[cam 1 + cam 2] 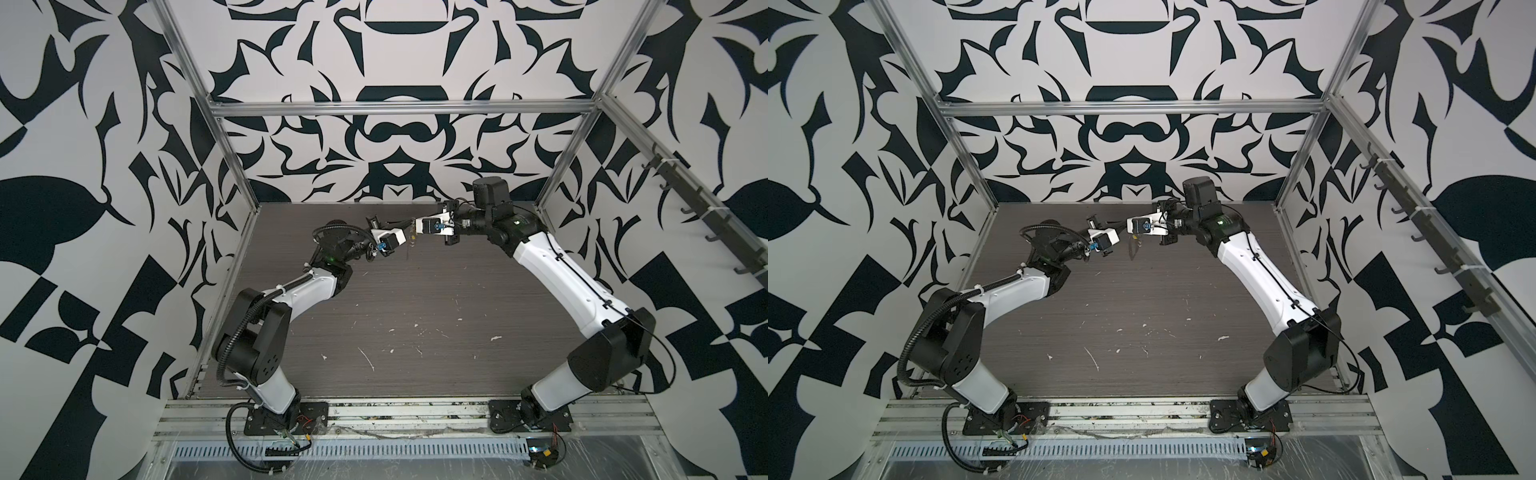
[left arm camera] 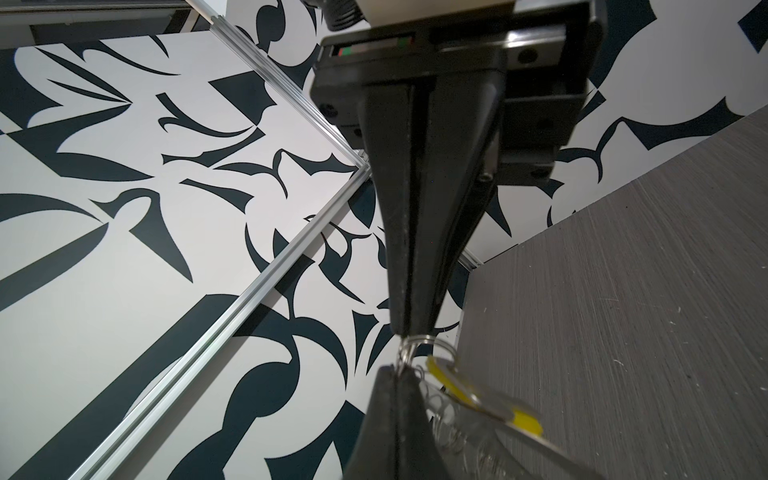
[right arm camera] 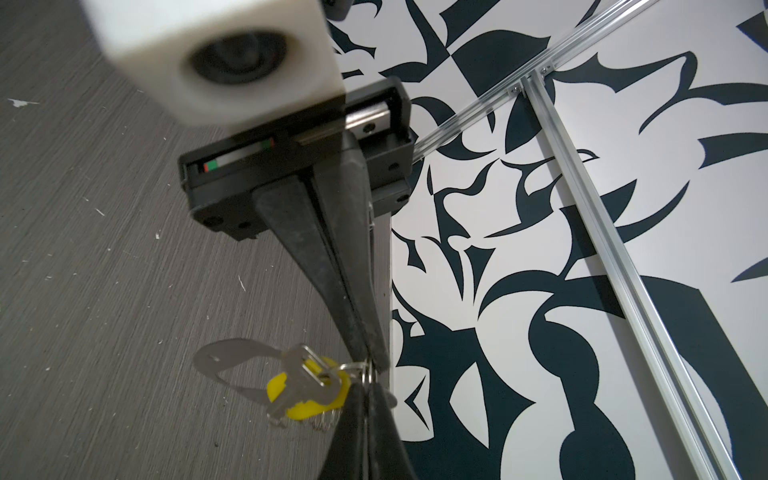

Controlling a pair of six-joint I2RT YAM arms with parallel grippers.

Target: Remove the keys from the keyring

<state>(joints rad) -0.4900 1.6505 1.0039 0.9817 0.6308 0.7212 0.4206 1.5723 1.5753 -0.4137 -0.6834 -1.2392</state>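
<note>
Both grippers meet tip to tip in the air over the back of the table [image 1: 415, 316]. In the left wrist view my left gripper [image 2: 398, 368] is shut on a silver ring of the keyring [image 2: 402, 358]. Just beyond it my right gripper [image 2: 409, 330] is shut on the wire ring [image 2: 432, 341] that carries the keys [image 2: 478, 392]. In the right wrist view the silver key [image 3: 301, 384] lies on its yellow tag [image 3: 276, 386], beside my right gripper [image 3: 365, 384] and left gripper [image 3: 371, 363]. The grey strap loop [image 3: 232, 357] hangs behind. In both top views the bunch [image 1: 410, 243] [image 1: 1133, 247] dangles between the gripper bodies.
White scraps [image 1: 368, 359] are scattered over the near half of the dark wood-grain table. An aluminium frame [image 1: 399, 109] bounds the patterned walls behind and at the sides. A rail of dark hooks [image 1: 685, 199] runs along the right wall.
</note>
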